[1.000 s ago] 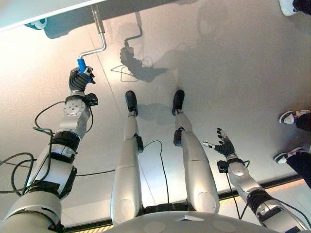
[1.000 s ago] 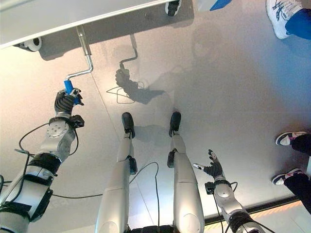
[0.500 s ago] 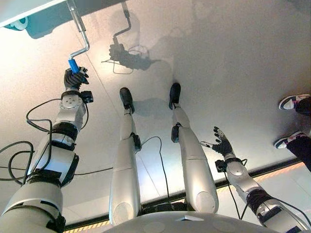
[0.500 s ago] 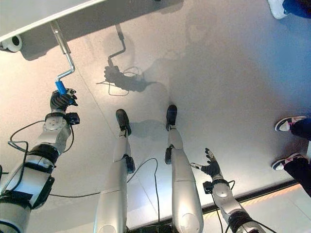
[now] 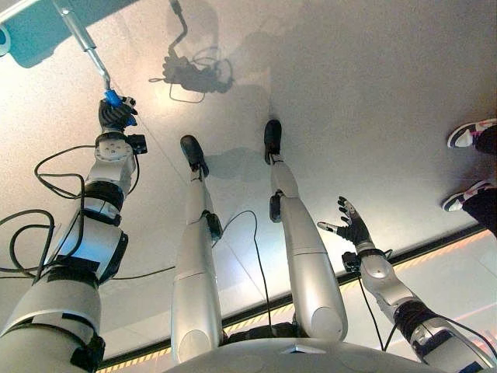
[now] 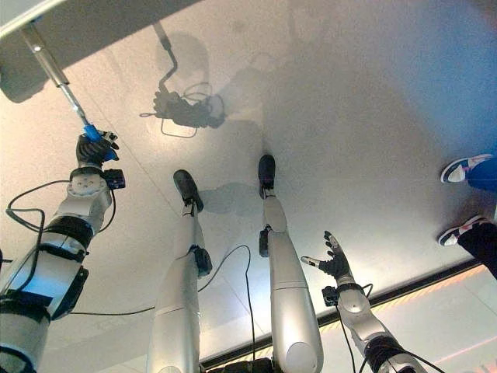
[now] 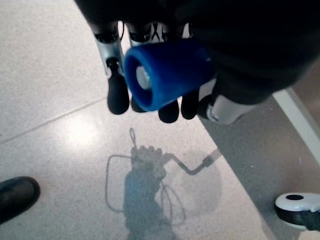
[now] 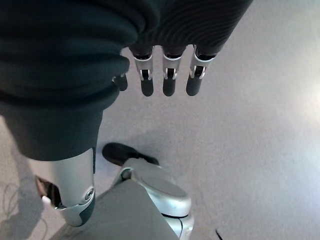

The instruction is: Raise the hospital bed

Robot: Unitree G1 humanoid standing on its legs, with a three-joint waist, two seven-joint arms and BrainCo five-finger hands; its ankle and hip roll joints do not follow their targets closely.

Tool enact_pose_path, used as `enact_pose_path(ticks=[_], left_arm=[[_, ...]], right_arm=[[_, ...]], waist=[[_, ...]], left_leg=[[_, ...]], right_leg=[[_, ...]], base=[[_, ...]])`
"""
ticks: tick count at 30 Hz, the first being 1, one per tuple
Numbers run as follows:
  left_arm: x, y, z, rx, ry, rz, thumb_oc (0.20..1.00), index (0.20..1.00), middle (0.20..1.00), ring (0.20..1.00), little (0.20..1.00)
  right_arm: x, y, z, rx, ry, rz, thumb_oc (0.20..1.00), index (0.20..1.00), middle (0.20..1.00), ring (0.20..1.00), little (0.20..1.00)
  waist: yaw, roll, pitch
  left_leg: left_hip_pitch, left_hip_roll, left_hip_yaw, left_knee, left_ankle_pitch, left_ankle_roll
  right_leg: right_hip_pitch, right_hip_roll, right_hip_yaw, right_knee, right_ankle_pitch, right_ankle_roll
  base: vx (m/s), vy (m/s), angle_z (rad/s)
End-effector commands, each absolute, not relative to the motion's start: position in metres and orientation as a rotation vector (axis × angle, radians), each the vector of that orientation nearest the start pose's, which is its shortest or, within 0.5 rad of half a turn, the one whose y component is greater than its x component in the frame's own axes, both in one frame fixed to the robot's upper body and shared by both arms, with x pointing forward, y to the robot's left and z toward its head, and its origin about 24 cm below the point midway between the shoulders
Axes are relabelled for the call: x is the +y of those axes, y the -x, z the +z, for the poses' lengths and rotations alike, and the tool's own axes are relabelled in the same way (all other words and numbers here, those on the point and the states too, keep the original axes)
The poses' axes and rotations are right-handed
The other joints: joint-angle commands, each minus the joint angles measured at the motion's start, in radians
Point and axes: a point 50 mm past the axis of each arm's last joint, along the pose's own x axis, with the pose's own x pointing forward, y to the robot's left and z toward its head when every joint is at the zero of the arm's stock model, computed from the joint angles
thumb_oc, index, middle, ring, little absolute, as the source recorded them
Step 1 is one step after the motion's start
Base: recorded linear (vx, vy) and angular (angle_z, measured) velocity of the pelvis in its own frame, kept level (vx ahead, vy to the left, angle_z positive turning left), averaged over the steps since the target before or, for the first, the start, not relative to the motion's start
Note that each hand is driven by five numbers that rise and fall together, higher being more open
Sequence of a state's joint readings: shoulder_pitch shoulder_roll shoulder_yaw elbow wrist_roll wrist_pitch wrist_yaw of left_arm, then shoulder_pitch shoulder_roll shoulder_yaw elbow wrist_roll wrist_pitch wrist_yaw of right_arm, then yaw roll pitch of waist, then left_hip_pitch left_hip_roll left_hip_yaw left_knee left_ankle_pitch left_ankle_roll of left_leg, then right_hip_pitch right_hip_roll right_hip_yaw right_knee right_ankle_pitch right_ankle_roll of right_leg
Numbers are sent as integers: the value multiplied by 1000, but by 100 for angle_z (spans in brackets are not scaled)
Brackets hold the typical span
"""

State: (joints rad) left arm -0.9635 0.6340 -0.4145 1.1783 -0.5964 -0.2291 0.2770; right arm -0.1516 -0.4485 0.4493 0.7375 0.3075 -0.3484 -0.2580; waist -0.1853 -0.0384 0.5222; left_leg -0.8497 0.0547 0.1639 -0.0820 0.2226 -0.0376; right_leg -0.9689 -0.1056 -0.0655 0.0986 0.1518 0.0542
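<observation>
Fingers of the robot's right hand point(image 5: 354, 228) are spread and relaxed, thumb out to the side, holding nothing as it hangs low over the pale speckled floor point(image 5: 373, 101) at the near right; from its own wrist the same straight, dark-tipped fingers point(image 8: 166, 82) point down toward the robot's own leg and foot on the floor. Off at the right edge stand a person's white trainers with dark and pink trim point(image 5: 467, 134), one a little farther along than the other. Farther out on the left, the left hand point(image 5: 116, 115) reaches up and forward with its fingers curled tight round the blue cylindrical plastic grip point(image 5: 113, 99) of the bed's crank. Seen from the left wrist, that blue grip point(image 7: 167, 72) sits end-on in the fist, dark fingertips point(image 7: 118, 99) wrapped under it and the dark cover over the top. From the grip a slim silver metal crank rod point(image 5: 84, 43) runs up and away at a slant to the underside of the white hospital bed frame point(image 6: 23, 13), which crosses the far upper left corner. Beneath the frame sits what looks like a white caster wheel with a dark hub point(image 7: 298, 209), though so little of it is visible that I would not swear to it. The crank, then, is well clear of the floor, gripped at its free end and joined to the bed at the other.
</observation>
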Motion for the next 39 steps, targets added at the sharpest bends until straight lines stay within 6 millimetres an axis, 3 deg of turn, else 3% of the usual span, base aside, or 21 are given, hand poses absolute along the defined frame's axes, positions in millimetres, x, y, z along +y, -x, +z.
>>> enact_pose_path(ticks=[1, 15, 22, 31, 39], left_arm=[[295, -389, 179, -131, -315, 467, 200, 200, 200, 200, 200], [270, -401, 206, -215, -365, 398, 200, 200, 200, 200, 200], [240, -408, 220, -308, -311, 298, 200, 200, 200, 200, 200], [200, -407, 225, -409, -148, 162, 200, 200, 200, 200, 200], [172, -400, 230, -487, -120, 50, 200, 200, 200, 200, 200]], right_arm=[[-226, -220, -59, 334, 333, -46, 1000, 1000, 1000, 1000, 1000], [-224, -222, -53, 301, 330, -24, 1000, 1000, 1000, 1000, 1000], [-227, -217, -55, 309, 347, -23, 1000, 1000, 1000, 1000, 1000], [-232, -212, -57, 320, 369, -32, 1000, 1000, 1000, 1000, 1000], [-234, -209, -61, 342, 379, -50, 1000, 1000, 1000, 1000, 1000]], waist=[[-9, -49, -2], [-58, -51, -2], [-73, -50, -2], [-71, -14, -2], [-44, 23, -2]], left_leg=[[55, -5, 26, 67, -82, -6], [90, 28, 92, 51, -82, -24], [103, 35, 111, 54, -84, -29], [130, 31, 105, 51, -84, -31], [150, 17, 78, 52, -78, -27]], right_leg=[[33, -11, 41, 53, -30, 93], [-3, 36, 93, 64, -25, 91], [-6, 54, 103, 70, -26, 88], [22, 52, 101, 62, -26, 83], [55, 38, 78, 64, -31, 78]], base=[[-2, -6, -9], [0, -13, -15], [12, -32, -7], [0, -3, 0], [-11, -24, 4]])
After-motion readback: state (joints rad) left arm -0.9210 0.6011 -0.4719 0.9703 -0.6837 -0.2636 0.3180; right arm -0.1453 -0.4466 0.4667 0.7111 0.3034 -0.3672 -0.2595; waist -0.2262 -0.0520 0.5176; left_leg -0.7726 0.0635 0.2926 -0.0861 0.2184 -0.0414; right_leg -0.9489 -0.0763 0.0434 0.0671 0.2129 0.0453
